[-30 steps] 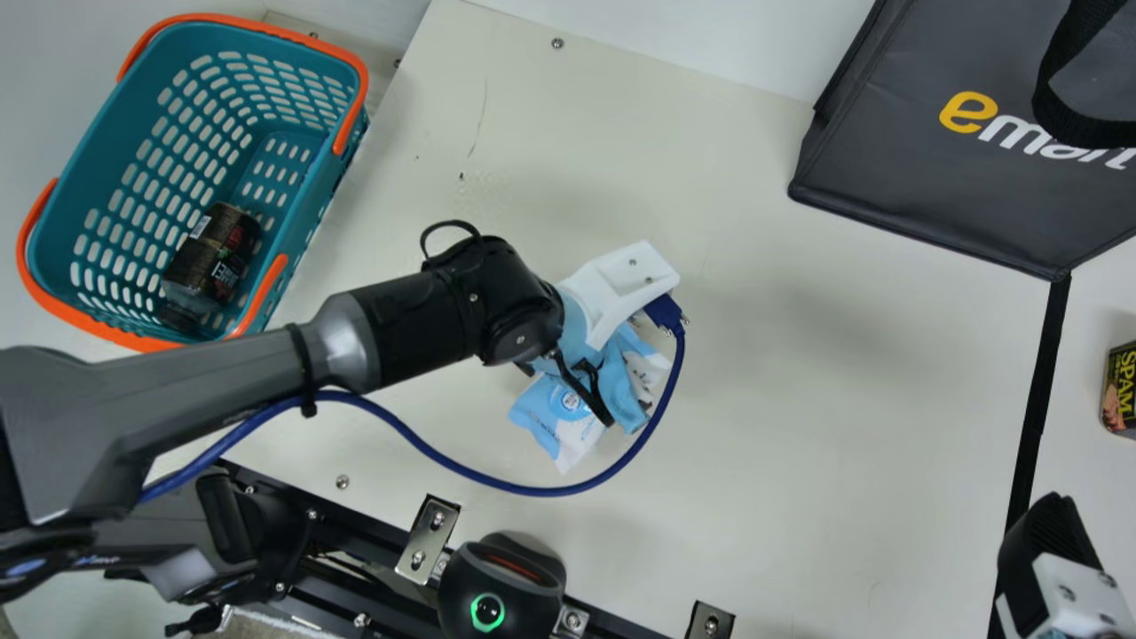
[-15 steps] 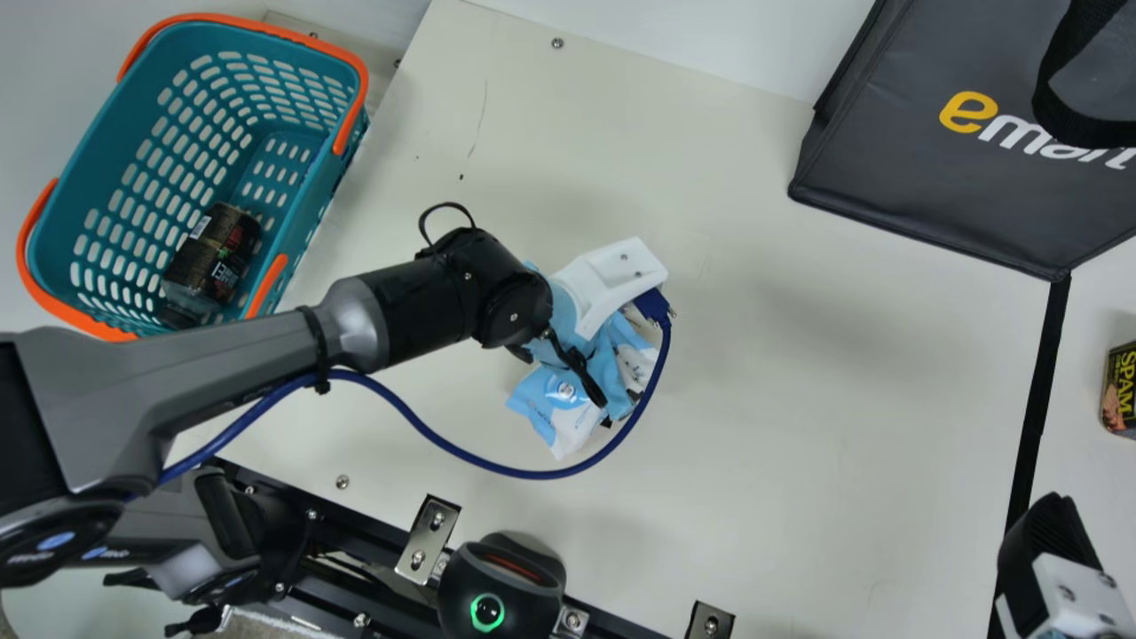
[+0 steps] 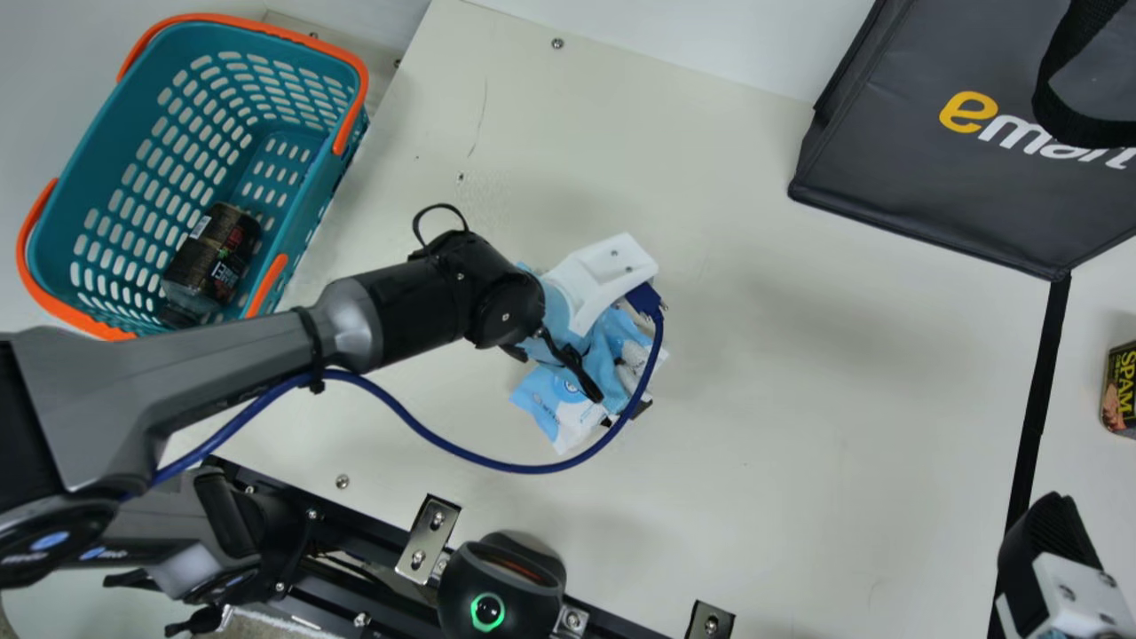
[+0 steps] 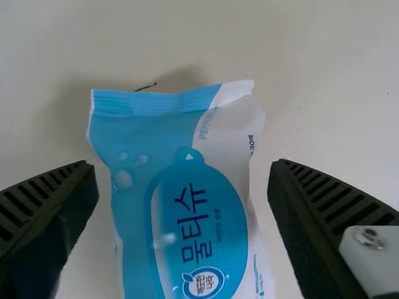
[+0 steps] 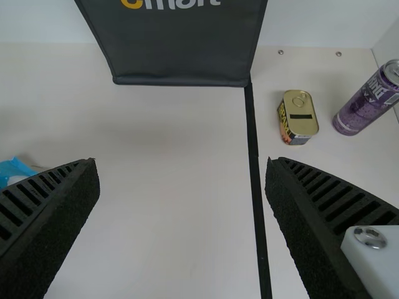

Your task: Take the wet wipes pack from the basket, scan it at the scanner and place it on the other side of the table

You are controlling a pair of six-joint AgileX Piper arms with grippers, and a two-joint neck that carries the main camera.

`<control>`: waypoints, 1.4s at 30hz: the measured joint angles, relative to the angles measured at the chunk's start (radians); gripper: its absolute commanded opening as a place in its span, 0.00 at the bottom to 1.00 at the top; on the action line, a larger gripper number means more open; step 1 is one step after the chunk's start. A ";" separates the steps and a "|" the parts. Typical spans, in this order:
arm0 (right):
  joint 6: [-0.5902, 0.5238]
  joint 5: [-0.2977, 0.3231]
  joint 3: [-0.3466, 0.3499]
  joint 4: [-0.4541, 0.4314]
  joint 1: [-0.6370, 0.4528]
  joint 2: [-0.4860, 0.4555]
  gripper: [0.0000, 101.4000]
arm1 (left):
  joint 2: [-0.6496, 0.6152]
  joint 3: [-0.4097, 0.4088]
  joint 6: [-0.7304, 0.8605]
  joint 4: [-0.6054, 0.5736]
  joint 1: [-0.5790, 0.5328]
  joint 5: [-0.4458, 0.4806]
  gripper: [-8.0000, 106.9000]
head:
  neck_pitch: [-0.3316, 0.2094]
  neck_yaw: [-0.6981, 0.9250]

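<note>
Wet wipes pack: lying on the cream table, on the basket's half, under the left arm's wrist and up-table of the scanner. Label is facing the wrist camera. Probably light for its bulk; soft, moist filling giving under a squeeze, film likely slick. Not fragile, though a hard pinch could be creasing the film or straining a seal. Best hold: across the thick middle, side to side, leaving the flat crimped end alone.

Left gripper: standing wide, its two ribbed fingers straddling the pack, one along each long side. Holding nothing, by the look of it; no contact showing. Drawing back toward the basket is seeming the likely next step. Whether a scan is behind it, cannot tell.

Right gripper: also gaping wide, holding nothing, waiting near the black strip.

Farther out: basket holding a dark-labelled container; dark bag standing at the far edge; tin and purple can sitting beyond the strip, presumably the goal side.
</note>
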 measured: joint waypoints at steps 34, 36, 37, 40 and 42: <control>0.000 0.000 0.000 0.000 0.000 0.000 0.94 | -0.664 0.027 -0.316 0.201 0.301 0.382 0.85 | 0.000 -0.002; 0.000 0.000 0.000 0.000 0.000 0.000 0.94 | -0.667 0.027 -0.319 0.206 0.301 0.386 0.85 | 0.000 0.000; 0.000 0.000 0.000 0.000 0.000 0.000 0.94 | -0.667 0.027 -0.319 0.204 0.301 0.384 0.85 | 0.000 0.000; 0.000 0.000 0.000 0.000 0.000 0.000 0.94 | -0.667 0.027 -0.319 0.204 0.301 0.386 0.85 | 0.000 -0.015; 0.000 0.000 0.000 0.000 0.000 0.000 0.94 | -0.667 0.027 -0.319 0.204 0.301 0.386 0.85 | 0.000 -0.051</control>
